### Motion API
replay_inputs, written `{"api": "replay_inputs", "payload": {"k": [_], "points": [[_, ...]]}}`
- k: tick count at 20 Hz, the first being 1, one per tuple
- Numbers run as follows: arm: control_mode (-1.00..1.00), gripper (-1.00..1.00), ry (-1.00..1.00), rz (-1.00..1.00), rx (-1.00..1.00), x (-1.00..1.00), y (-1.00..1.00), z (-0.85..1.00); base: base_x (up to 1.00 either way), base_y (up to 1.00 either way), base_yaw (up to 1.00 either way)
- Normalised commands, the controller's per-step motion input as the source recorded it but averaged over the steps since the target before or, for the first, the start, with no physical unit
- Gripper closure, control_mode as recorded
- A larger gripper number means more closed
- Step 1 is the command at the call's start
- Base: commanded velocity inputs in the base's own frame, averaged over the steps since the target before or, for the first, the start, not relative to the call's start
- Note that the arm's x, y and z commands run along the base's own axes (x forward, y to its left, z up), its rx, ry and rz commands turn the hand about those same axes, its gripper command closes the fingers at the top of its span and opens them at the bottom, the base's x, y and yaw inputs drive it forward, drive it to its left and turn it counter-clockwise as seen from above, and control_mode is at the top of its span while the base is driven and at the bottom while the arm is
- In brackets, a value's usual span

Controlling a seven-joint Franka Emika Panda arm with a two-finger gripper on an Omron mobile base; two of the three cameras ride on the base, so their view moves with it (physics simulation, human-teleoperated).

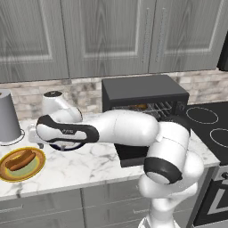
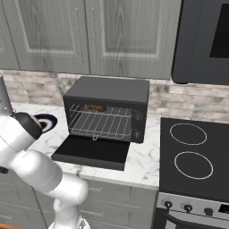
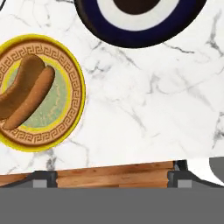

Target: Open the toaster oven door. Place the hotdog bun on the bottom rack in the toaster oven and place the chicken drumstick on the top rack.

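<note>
The gripper (image 3: 112, 177) is hovering over the marble counter (image 3: 144, 113), jaws spread wide and holding nothing. In the hand view the hotdog bun (image 3: 25, 92) is lying up and to the left of the claw on a yellow patterned plate (image 3: 72, 114), its long axis running diagonally; the claw would likely need to shift that way and turn across the bun. A dark blue plate (image 3: 105, 34) is sitting just beyond. Farther back, the toaster oven (image 2: 107, 91) is standing with its door (image 2: 91, 152) folded flat, wire racks (image 2: 103, 123) exposed. Something brownish is resting deep inside, possibly the chicken drumstick (image 2: 96, 108). A grey paper towel roll is standing behind the bun's plate.
</note>
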Motion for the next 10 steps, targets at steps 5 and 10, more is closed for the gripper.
{"api": "replay_inputs", "payload": {"k": [5,10], "points": [[-1.00,-1.00,0.04,-0.44,0.06,0.31,0.30,-0.25,0.00,0.00,0.00],[-1.00,-1.00,0.09,-0.23,0.15,0.37,0.25,-0.12,0.00,0.00,0.00]]}}
